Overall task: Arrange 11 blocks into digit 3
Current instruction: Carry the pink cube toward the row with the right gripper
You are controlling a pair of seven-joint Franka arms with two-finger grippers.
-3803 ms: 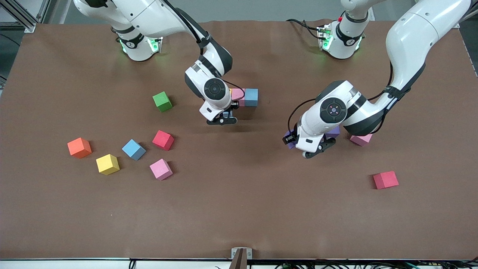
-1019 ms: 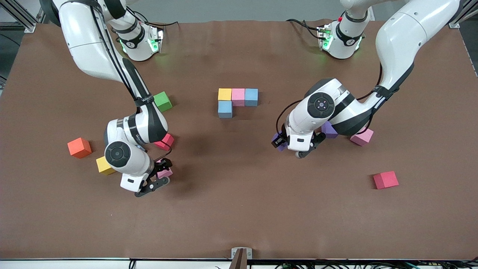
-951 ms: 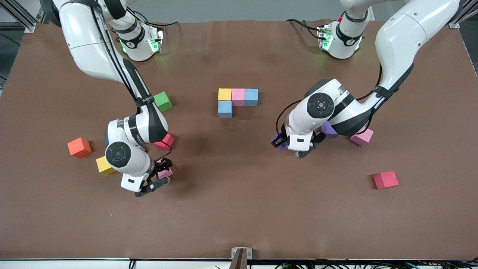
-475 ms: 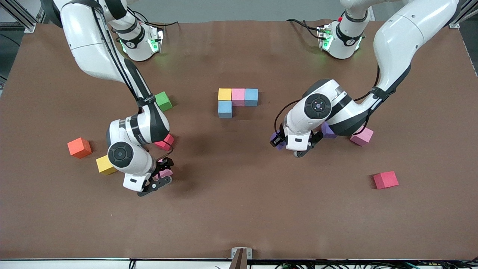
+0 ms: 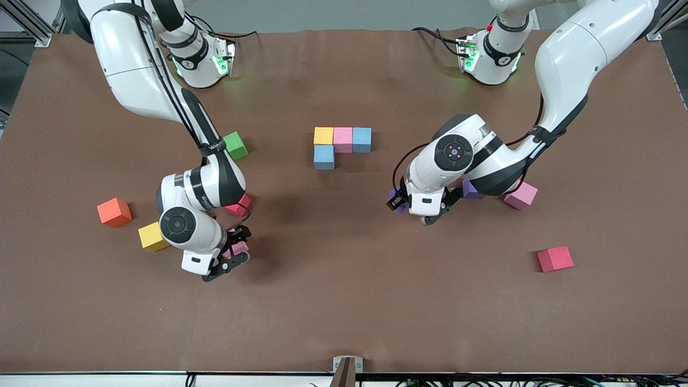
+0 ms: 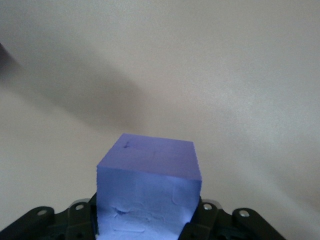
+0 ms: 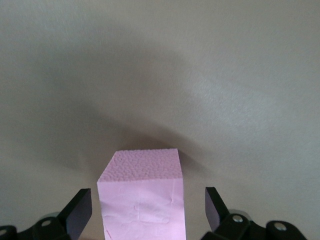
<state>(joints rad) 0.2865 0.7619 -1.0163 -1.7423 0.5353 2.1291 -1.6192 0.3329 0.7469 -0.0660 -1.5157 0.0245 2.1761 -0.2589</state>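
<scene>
An orange matte cube (image 5: 114, 212) sat toward the right arm's end of the brown table (image 5: 344, 312), with a loose yellow matte cube (image 5: 150, 237) at its four o'clock, partly covered by the right arm. At that arm's two o'clock, a red matte cube (image 5: 240, 205) peeked out, and a green matte cube (image 5: 234, 145) stood at twelve o'clock from it. The right gripper (image 5: 232, 252) was released, its fingers (image 7: 80, 210) straddling a pink matte cube (image 7: 142, 200) without touching it.

At mid-table stood a bar of yellow cube (image 5: 323, 135), pink cube (image 5: 343, 138) and light blue cube (image 5: 362, 139), touching, with a second light blue cube (image 5: 324, 156) at six o'clock of the yellow.

The left gripper (image 5: 407, 203) was clenched on a purple matte cube (image 6: 147, 195) over bare table. Its arm half hid another purple cube (image 5: 468, 189); a second loose pink cube (image 5: 520, 195) lay at that one's four o'clock, and a second red cube (image 5: 555, 258) at five o'clock.

Some seconds before, the right gripper had been at the bar; it had since crossed to the pink matte cube. The left gripper had carried its cube toward nine o'clock.
</scene>
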